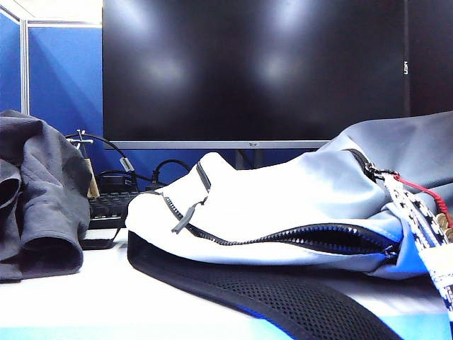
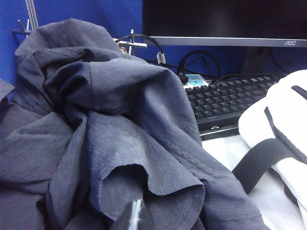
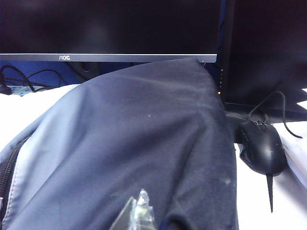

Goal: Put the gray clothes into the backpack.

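Observation:
The gray clothes [image 1: 35, 198] lie crumpled in a heap at the left of the table; in the left wrist view the ribbed fabric [image 2: 110, 139] fills most of the picture. My left gripper [image 2: 134, 215] sits low just before the heap, jaws shut and holding nothing. The pale backpack [image 1: 283, 205] lies on its side at centre and right, with its black zipper [image 1: 283, 237] partly open and a red cord [image 1: 421, 188] at its right end. My right gripper [image 3: 140, 213] is shut with nothing in it, close to the backpack's gray side [image 3: 134, 143]. Neither gripper shows in the exterior view.
A black monitor [image 1: 255, 71] stands behind everything. A black keyboard [image 2: 225, 98] and cables [image 1: 113, 152] lie between the clothes and the backpack. A black mouse [image 3: 261, 148] rests right of the backpack. The black mesh strap [image 1: 283, 297] stretches along the table's front.

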Robot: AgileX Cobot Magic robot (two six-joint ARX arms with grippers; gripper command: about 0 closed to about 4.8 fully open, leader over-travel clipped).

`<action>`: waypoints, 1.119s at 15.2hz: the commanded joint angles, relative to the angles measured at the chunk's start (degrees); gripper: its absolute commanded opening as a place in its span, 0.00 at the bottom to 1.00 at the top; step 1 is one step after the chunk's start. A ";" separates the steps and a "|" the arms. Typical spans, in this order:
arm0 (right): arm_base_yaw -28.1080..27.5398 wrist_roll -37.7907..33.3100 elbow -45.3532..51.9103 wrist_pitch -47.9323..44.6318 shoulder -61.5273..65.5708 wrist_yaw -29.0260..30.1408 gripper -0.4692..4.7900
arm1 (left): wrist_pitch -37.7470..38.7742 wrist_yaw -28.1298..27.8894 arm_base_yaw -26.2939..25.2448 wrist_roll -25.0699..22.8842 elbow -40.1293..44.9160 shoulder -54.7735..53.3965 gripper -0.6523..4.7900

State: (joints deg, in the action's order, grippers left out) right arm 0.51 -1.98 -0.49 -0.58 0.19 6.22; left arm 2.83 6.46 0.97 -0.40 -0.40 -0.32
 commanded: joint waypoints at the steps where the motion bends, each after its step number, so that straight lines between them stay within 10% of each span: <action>1: 0.07 -4.31 0.44 -2.56 -0.09 0.15 0.08 | -0.26 0.24 -0.02 0.00 -0.04 0.13 0.11; 6: 0.31 -18.08 0.44 -15.17 -0.09 9.94 0.08 | -0.26 1.53 -0.02 0.83 -0.04 0.13 0.11; 9: 4.15 -30.71 0.22 -28.79 -0.09 12.96 0.27 | -0.28 4.15 -0.02 0.92 -0.04 0.13 0.11; 17: 26.49 -16.06 -16.13 -31.39 27.47 3.56 0.27 | -0.31 4.20 -0.02 1.29 -0.04 0.13 0.11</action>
State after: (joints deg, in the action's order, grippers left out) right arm 26.09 -22.41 -14.85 -31.68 23.90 10.28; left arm 2.83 10.35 0.97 0.86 -0.40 -0.32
